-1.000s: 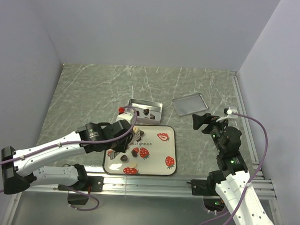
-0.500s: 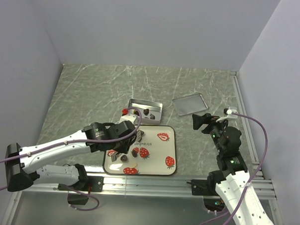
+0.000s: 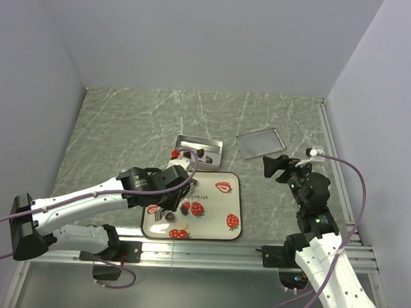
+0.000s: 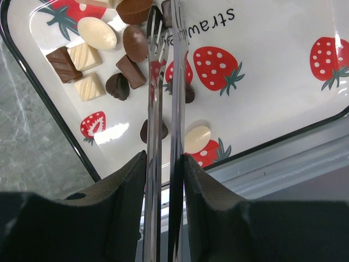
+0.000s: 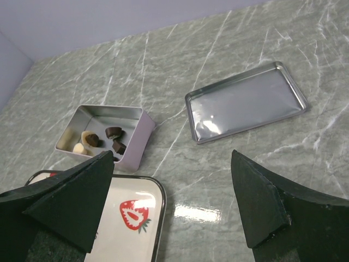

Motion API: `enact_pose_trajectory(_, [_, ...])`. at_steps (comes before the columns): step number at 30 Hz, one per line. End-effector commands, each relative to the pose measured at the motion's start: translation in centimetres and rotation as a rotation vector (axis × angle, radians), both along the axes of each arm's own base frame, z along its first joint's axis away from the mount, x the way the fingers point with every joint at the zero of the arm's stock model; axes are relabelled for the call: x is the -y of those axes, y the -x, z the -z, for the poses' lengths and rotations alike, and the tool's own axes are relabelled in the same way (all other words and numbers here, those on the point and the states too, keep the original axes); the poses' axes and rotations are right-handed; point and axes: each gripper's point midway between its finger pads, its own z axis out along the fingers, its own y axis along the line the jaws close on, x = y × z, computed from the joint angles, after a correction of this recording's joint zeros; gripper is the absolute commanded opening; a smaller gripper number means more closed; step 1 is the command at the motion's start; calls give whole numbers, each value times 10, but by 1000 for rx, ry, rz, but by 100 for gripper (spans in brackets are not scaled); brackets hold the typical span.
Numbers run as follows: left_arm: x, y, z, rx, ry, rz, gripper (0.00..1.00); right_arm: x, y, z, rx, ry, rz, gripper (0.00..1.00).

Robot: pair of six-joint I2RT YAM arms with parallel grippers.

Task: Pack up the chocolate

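Tongs cross chocolate on the tray; tin and lid lie beyond.

1. The worktop has a grey-green marbled surface with pale veins.
2. A white strawberry-print tray with a dark rim lies flat near the worktop's front edge.
3. An open metal tin sits just behind the tray's far edge, close to it.
4. A flat metal lid lies right of the tin, apart from it, shiny side up.
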Motion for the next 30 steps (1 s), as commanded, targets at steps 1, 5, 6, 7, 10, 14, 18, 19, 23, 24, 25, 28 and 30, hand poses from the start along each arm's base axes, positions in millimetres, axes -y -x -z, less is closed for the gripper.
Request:
enact_pose_trajectory(1, [7,-2,-6,18,22,25,37,0,-3,-11,44,-1,-2,94])
enact_pose_trajectory(5, [9,-5,-10,35,29,27,32,1,-3,-10,44,-1,1,94])
enact_pose_trajectory(6, [10,-6,-10,36,28,29,31,1,-3,-11,44,-2,1,94])
enact_pose_trajectory(7, [10,-6,-11,40,33,35,31,0,-3,-10,43,0,0,94])
enact_pose_trajectory(10, [13,-8,-14,51,39,44,30,0,-3,-10,43,0,-2,94])
enact_pose_trajectory(14, [20,-13,-18,66,39,63,30,1,-3,-10,44,0,1,94])
enact_pose_trajectory(18, [28,-16,-23,80,59,84,30,1,-3,-10,46,1,3,94])
enact_pose_trajectory(19, [29,-17,-25,85,64,87,30,1,-3,-10,46,1,3,94])
enact_pose_trajectory(23, [36,-24,-35,114,76,99,30,-1,-3,-9,44,-1,-5,94])
enact_pose_trajectory(24, [38,-25,-38,123,81,111,30,-1,-3,-9,44,-1,-8,94])
enact_pose_trajectory(25, [40,-27,-42,130,86,114,30,-2,-4,-10,44,-3,-9,94])
enact_pose_trajectory(28, [43,-36,-50,154,85,124,30,-3,-4,-9,41,-2,-19,94])
enact_pose_trajectory(30, [43,-42,-53,170,79,136,30,-2,-4,-10,44,-2,-11,94])
